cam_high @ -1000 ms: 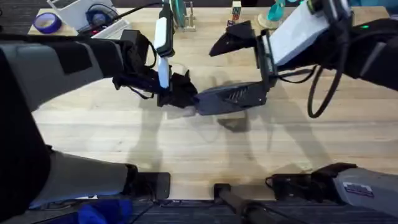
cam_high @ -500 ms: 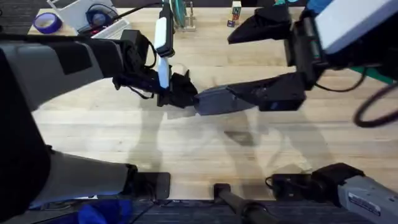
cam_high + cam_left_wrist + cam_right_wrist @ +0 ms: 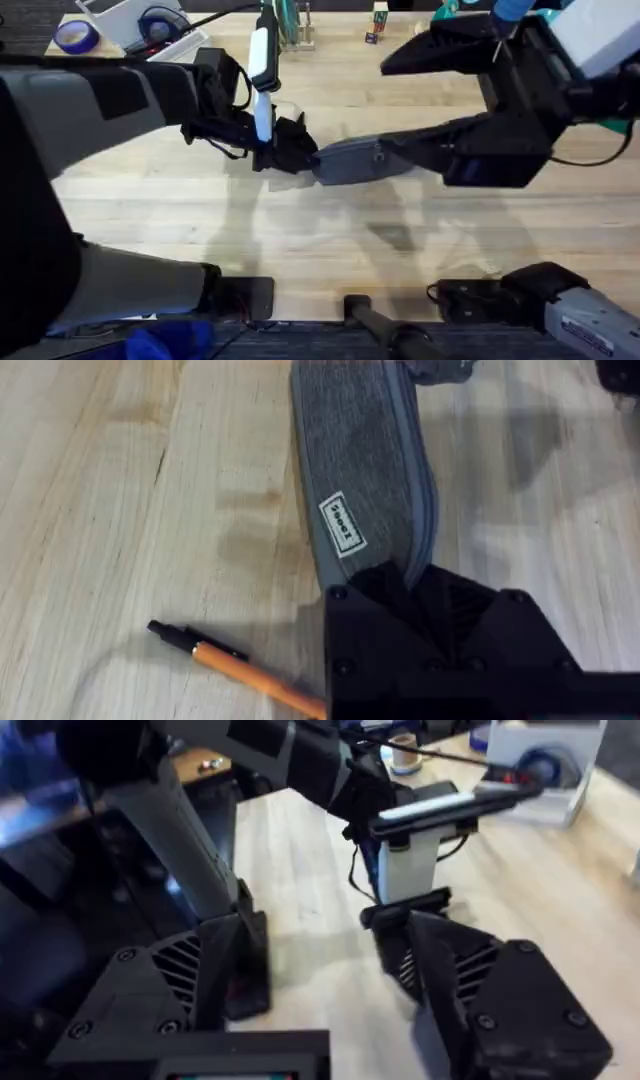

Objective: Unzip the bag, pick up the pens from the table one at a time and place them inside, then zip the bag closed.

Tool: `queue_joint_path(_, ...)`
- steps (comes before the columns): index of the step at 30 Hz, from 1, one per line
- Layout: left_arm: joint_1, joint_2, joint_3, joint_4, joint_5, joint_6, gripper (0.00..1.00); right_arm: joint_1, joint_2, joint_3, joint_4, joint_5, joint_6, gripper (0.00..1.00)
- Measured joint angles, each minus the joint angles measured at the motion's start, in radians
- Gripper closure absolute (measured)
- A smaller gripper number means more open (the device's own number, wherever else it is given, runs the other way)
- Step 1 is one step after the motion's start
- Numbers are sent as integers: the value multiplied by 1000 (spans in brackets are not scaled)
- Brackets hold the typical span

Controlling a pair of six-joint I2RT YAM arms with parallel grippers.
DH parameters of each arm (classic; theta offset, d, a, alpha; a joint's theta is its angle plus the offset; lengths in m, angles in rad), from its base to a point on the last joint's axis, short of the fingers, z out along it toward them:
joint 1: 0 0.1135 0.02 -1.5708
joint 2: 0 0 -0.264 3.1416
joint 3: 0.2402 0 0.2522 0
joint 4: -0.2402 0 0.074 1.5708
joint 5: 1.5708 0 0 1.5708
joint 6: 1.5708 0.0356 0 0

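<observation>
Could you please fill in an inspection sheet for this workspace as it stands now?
Surface: table, light wood planks, bare near the front.
Job's things: bag held up off the table, grey; orange pen on the wood beside it.
Clutter: tape roll and white bin at the far left corner; small items along the far edge.
Grippers: left gripper shut on the bag's end; right gripper open, raised above the table.
Cables: black cable at the far edge.
Surroundings: dark floor, another desk in the background.
</observation>
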Motion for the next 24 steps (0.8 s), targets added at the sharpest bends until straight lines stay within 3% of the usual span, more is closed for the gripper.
queue_joint_path(10, 0, 0, 0, 0, 0, 0, 959, 0, -1, 0, 0, 81, 284, 5)
queue_joint_path(19, 0, 0, 0, 0, 0, 0, 959, 29, -1, 0, -21, 196, 356, 5)
queue_joint_path(24, 0, 0, 0, 0, 0, 0, 959, 59, -1, 3, -118, 287, 372, 5)
